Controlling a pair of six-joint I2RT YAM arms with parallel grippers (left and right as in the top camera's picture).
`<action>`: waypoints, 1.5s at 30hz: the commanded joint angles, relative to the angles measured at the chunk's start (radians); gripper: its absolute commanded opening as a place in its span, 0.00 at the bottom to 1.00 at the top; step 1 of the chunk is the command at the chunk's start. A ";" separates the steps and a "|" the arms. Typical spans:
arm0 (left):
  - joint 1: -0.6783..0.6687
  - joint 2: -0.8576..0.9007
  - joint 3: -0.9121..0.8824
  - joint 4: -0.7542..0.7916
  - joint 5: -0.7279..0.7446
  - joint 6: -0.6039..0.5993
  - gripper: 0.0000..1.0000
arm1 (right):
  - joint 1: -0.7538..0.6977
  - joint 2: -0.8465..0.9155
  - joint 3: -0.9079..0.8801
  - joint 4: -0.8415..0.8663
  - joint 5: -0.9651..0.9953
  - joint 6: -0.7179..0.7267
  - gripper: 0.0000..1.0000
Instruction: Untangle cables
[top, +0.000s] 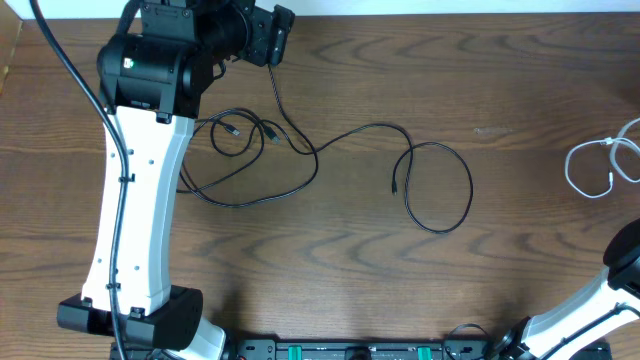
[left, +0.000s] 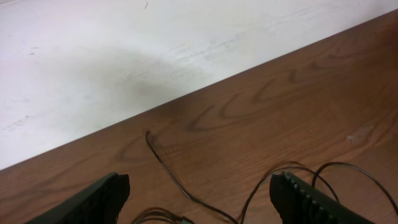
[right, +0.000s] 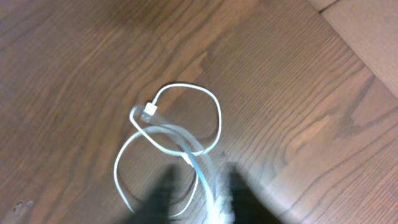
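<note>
White cable vanishes between blurred right gripper fingers.

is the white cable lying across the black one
No, the white cable lies at the far right, well apart from the black cable near the middle.

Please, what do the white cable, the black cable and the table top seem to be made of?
White cable: probably smooth plastic sheath, slightly glossy; it bends in soft loops. Black cable: likely thin rubber or plastic, matte, very flexible. Table: dark brown wood or wood-look laminate; grain pattern visible, faint sheen.
</note>
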 joint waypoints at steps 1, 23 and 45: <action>-0.003 -0.021 0.000 -0.003 0.012 -0.001 0.77 | 0.002 -0.002 0.017 -0.003 -0.014 0.008 0.67; -0.003 -0.021 0.000 -0.002 0.012 -0.001 0.77 | 0.142 -0.007 0.019 0.009 -0.222 -0.107 0.92; -0.003 -0.021 0.000 0.002 -0.022 0.006 0.77 | 0.554 -0.028 0.019 -0.012 -0.322 -0.151 0.99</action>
